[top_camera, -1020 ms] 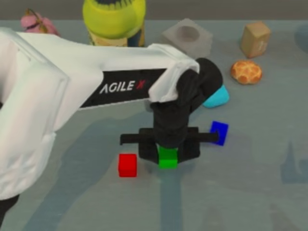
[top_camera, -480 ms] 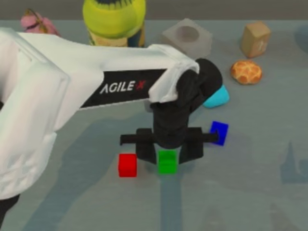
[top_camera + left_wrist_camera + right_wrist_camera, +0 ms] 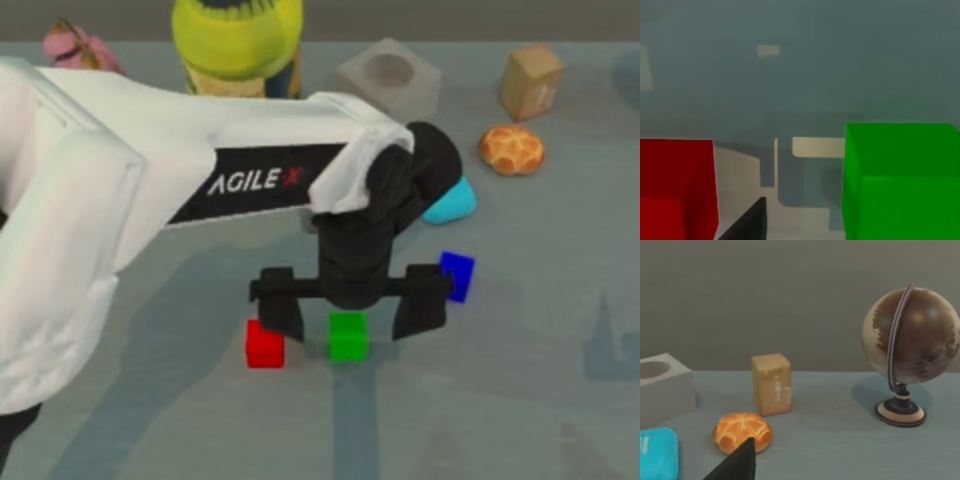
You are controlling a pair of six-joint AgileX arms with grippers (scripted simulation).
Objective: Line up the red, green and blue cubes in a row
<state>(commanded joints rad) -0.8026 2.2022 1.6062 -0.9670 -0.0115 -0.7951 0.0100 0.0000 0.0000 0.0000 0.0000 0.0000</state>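
Note:
The green cube (image 3: 348, 335) (image 3: 902, 180) rests on the table between the spread fingers of my left gripper (image 3: 350, 316), which is open and clear of it on both sides. Just left of it sits the red cube (image 3: 265, 345) (image 3: 675, 190), close beside one dark finger (image 3: 284, 316). To the right and slightly farther back is the blue cube (image 3: 457, 275), near the other finger (image 3: 420, 314). My right gripper (image 3: 742, 462) is out of the top view, parked off to the right.
Along the back stand a yellow-green bottle (image 3: 238, 45), a grey block with a round hole (image 3: 390, 75), a tan wooden block (image 3: 530, 80), a pink object (image 3: 75, 45) and a globe (image 3: 910, 335). A bread roll (image 3: 511, 149) and a cyan object (image 3: 452, 203) lie behind the blue cube.
My left gripper's fingers have spread apart and let go of the green cube, which stays where it was beside the red cube.

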